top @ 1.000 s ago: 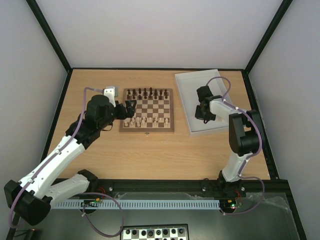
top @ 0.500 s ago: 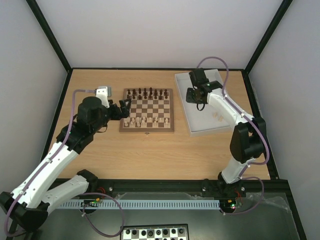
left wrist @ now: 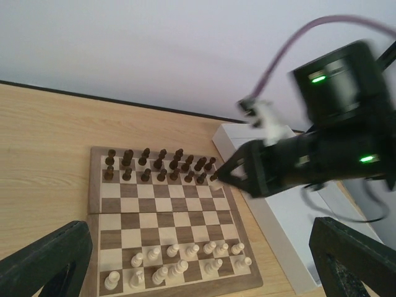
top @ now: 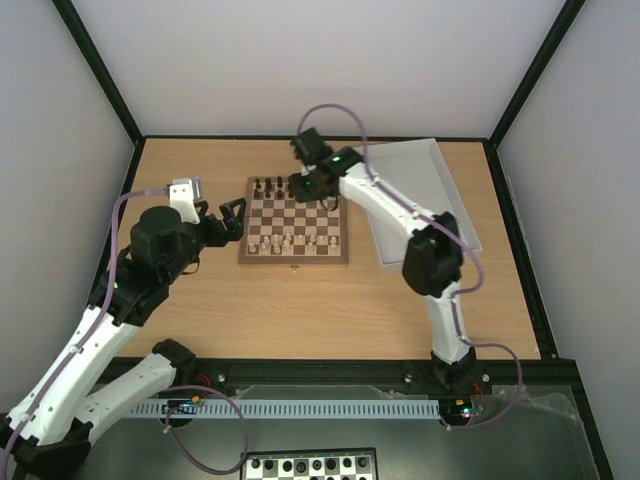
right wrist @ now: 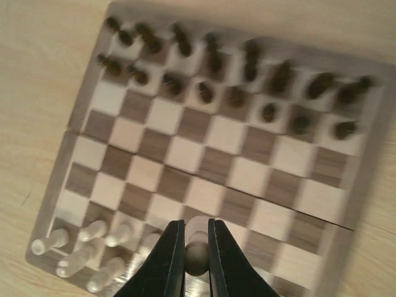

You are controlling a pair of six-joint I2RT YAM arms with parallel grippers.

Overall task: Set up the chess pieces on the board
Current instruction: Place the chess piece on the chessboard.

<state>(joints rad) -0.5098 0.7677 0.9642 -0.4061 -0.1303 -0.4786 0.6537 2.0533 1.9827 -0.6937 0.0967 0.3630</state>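
- Top external: shows the board [top: 320, 259] lying flat in the middle of the table [top: 300, 310], well apart from the table's edges on every side.
- Leaves a wide stretch of wood between the board and the arm bases, and a thinner stretch at the board's far side.
- Puts the white tray [top: 445, 195] just beside the board's right edge, with a thin gap between.
- Shows pale pieces [top: 290, 240] in the two near rows and dark pieces [top: 270, 187] in the two far rows, with four bare rows between.
- Has the right arm stretched long, up from its base and across the tray to the board's far side.
- Holds the right gripper [right wrist: 193, 232] up over the board, pointing down, clamped on one pale piece [right wrist: 197, 255].
- Has the left arm bent, with the left gripper [top: 237, 217] just beside the board's left edge, fingers [left wrist: 43, 260] spread wide apart.
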